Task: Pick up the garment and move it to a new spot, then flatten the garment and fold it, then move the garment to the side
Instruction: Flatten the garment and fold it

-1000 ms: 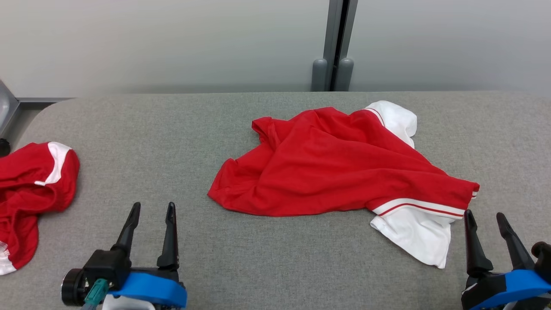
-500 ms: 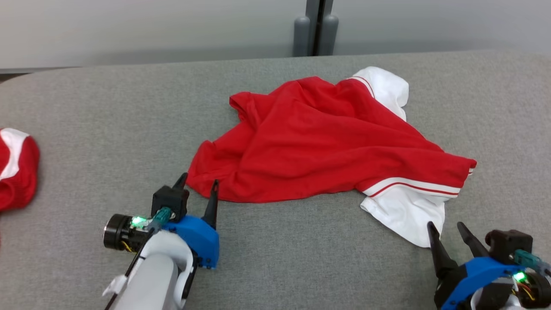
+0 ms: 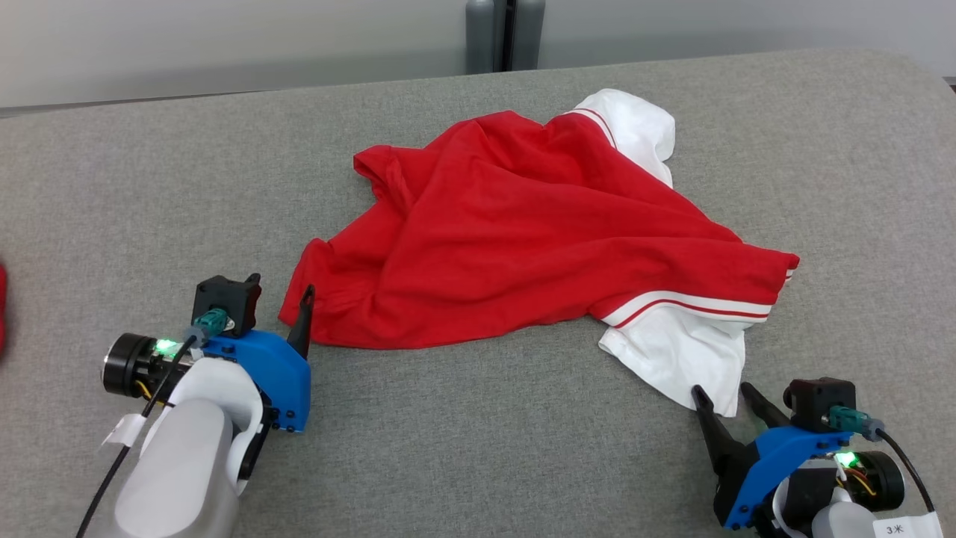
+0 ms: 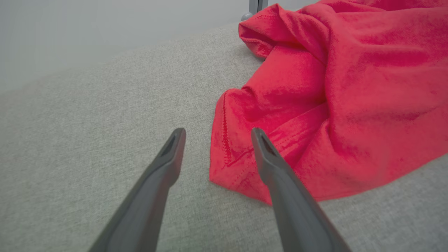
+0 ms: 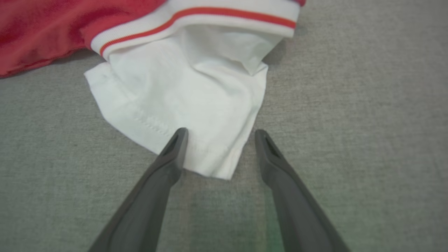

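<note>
The garment point(image 3: 523, 239) is a red shirt with white sleeves, lying crumpled in the middle of the grey table point(image 3: 149, 187). My left gripper point(image 3: 282, 285) is open at the shirt's near left corner. In the left wrist view that red hem corner point(image 4: 238, 164) lies between the left gripper's point(image 4: 217, 130) fingers, with one finger over the cloth. My right gripper point(image 3: 721, 388) is open at the tip of the near white sleeve point(image 3: 683, 359). The right wrist view shows that sleeve's point(image 5: 189, 94) bottom edge reaching in between the right gripper's point(image 5: 220, 130) fingers. Nothing is gripped.
A sliver of another red cloth point(image 3: 2, 306) shows at the far left edge. A grey post point(image 3: 504, 33) stands against the pale wall behind the table. The table's far right corner point(image 3: 922, 71) is rounded. Bare grey surface lies around the shirt.
The head camera has tipped down and turned right. Both arms have come down: the left gripper to the shirt's red corner, the right to the white sleeve tip. Both stay open.
</note>
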`<state>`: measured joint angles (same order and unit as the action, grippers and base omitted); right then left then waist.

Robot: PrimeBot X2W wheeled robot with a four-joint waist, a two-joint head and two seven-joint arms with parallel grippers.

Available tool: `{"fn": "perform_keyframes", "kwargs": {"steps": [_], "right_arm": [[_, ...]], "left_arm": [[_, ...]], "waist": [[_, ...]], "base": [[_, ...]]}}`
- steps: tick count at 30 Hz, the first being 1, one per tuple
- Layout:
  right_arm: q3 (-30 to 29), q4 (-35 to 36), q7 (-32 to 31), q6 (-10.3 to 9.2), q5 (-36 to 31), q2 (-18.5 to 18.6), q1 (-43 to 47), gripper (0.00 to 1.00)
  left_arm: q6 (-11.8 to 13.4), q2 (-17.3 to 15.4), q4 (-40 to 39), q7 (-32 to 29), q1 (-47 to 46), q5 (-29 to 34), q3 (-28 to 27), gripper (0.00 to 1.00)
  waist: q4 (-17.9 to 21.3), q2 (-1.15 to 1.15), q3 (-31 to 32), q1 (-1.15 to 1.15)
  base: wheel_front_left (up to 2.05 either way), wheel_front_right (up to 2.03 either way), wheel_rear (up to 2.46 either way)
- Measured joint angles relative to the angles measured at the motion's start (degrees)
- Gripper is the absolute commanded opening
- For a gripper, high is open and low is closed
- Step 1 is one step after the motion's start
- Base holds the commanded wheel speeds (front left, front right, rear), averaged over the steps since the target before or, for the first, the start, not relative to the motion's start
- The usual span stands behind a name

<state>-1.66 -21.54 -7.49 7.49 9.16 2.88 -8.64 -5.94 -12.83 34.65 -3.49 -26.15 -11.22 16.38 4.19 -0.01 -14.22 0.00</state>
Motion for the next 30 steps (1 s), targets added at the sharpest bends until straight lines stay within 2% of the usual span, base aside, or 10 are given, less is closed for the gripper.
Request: {"fn": "perform_keyframes", "kwargs": {"steps": [4,9,10,11,12,15,21,26,30], "right_arm": [[0.5,-2.5,0.3,0.01,-0.4,0.0,-1.6,1.0],[0.6,-6.2,2.3,0.02,-1.5,0.1,-4.7,1.0],[0.7,-6.9,2.3,0.01,-2.5,0.1,-5.4,0.73],[0.9,-7.4,2.3,0.01,-3.4,0.1,-5.9,0.17],[1.0,-8.2,2.2,0.0,-4.0,0.2,-6.4,0.0],[0.9,-9.3,2.1,0.0,-4.8,0.3,-7.4,0.0],[-0.6,-7.3,2.4,0.08,-4.9,0.1,-6.3,0.0],[-1.7,-4.1,0.5,0.12,-5.1,-0.2,-4.8,0.0],[-1.9,-1.3,-1.4,0.11,-4.7,-0.2,-3.5,0.0]], "left_arm": [[-0.8,-1.9,-2.2,-1.9,-0.2,-1.0,1.7,1.0],[-1.2,-2.2,-3.8,-2.4,-0.1,-2.1,4.0,1.0],[-1.2,-2.1,-3.8,-2.5,-0.1,-2.4,4.5,1.0],[-1.2,-2.0,-3.8,-2.5,-0.1,-2.4,5.2,1.0],[-1.2,-1.8,-3.8,-2.9,-0.1,-2.4,6.0,1.0],[-1.2,-1.7,-3.8,-3.5,-0.1,-1.9,8.1,1.0],[-1.1,-1.7,-3.8,-3.8,-0.1,-1.9,8.7,1.0],[0.9,-3.3,-3.4,-6.0,-1.6,-0.6,8.9,1.0],[0.8,-4.6,-3.9,-8.8,-2.4,-0.2,9.7,1.0]], "waist": [[0.2,0.0,-0.3,0.0],[0.1,0.0,-1.3,0.0],[0.0,0.0,-1.5,0.0],[-0.1,-0.01,-1.7,-0.01],[-0.2,-0.01,-1.8,-0.01],[-0.6,-0.01,-2.2,0.0],[-0.6,-0.01,-2.6,0.0],[-0.1,0.01,-2.9,0.01],[0.3,0.01,-3.2,0.01]], "base": [[0.0,0.0,0.0],[0.0,0.0,0.0],[0.0,0.0,0.0],[0.0,0.0,0.0],[0.0,0.0,0.0],[0.0,0.0,0.0],[0.0,0.0,0.0],[0.0,0.0,0.0],[0.0,0.0,0.0]]}}
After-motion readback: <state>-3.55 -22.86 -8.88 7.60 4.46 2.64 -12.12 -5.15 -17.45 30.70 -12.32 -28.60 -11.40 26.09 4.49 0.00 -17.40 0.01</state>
